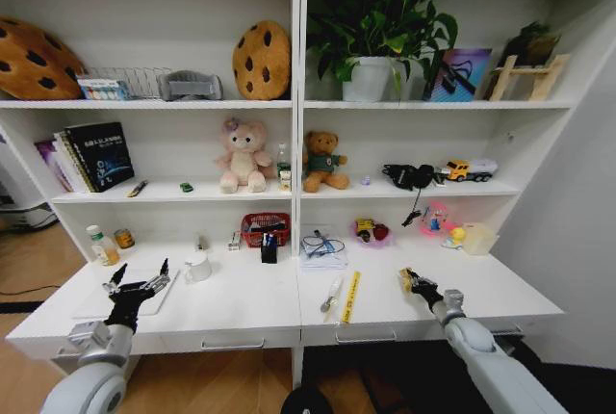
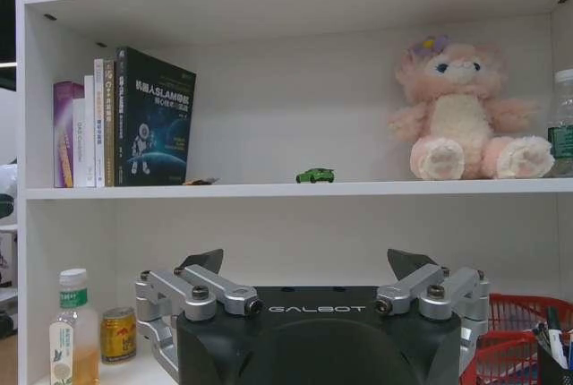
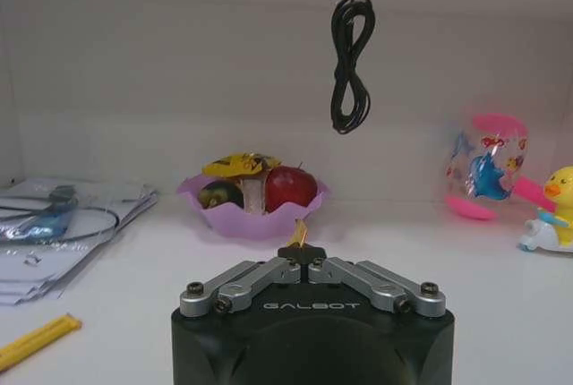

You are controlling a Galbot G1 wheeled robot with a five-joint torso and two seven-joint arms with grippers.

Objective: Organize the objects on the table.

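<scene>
My left gripper (image 1: pixel 138 277) (image 2: pixel 309 264) hovers open over the flat white board (image 1: pixel 144 304) at the left end of the white table (image 1: pixel 250 300). Beside it stands a white mug (image 1: pixel 197 267). My right gripper (image 1: pixel 410 278) (image 3: pixel 303 251) is low over the table's right half, shut on a small yellow item (image 3: pixel 298 234). A pen (image 1: pixel 332 294) and a yellow ruler (image 1: pixel 351 297) lie near the front edge. The green toy car (image 1: pixel 186 187) (image 2: pixel 314 175) sits on the shelf above. A can (image 1: pixel 124 239) (image 2: pixel 118 334) and a bottle (image 1: pixel 101 245) stand at the back left.
A red basket (image 1: pixel 265 228), a stack of papers (image 1: pixel 322 248) and a pink bowl (image 3: pixel 253 219) of fruit line the back. A pink toy (image 3: pixel 488 166) and a yellow duck (image 3: pixel 555 210) sit at the right. A black cable (image 3: pixel 351 63) hangs from the shelf.
</scene>
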